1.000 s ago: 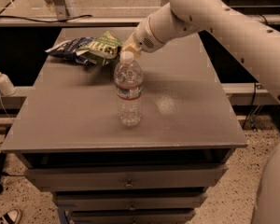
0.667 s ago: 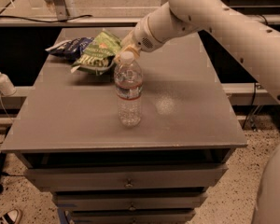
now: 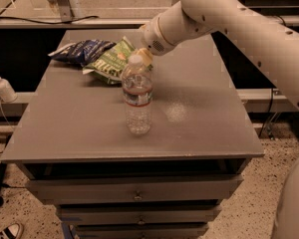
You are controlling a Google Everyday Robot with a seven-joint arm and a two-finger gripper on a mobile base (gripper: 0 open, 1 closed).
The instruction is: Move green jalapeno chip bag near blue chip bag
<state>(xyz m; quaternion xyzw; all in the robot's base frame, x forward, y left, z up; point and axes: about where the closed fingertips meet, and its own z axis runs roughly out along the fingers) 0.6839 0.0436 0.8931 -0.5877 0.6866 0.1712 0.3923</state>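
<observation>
Camera view: gripper (image 3: 143,56) at upper centre, at the right edge of the green jalapeno chip bag (image 3: 109,63), partly behind the water bottle (image 3: 137,96) cap. Grip state: open. Green bag at upper left on the table (image 3: 199,113), touching the blue chip bag (image 3: 82,51).

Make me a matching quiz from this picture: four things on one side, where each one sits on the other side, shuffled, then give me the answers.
Things
1. green jalapeno chip bag
2. blue chip bag
3. water bottle
4. gripper

Places
A. standing upright near the middle of the table
B. farthest left at the back of the table
C. at the green bag's right end, just behind the bottle's cap
D. lying between the dark bag and the arm's tip

Pairs: 1-D, 2-B, 3-A, 4-C
</observation>
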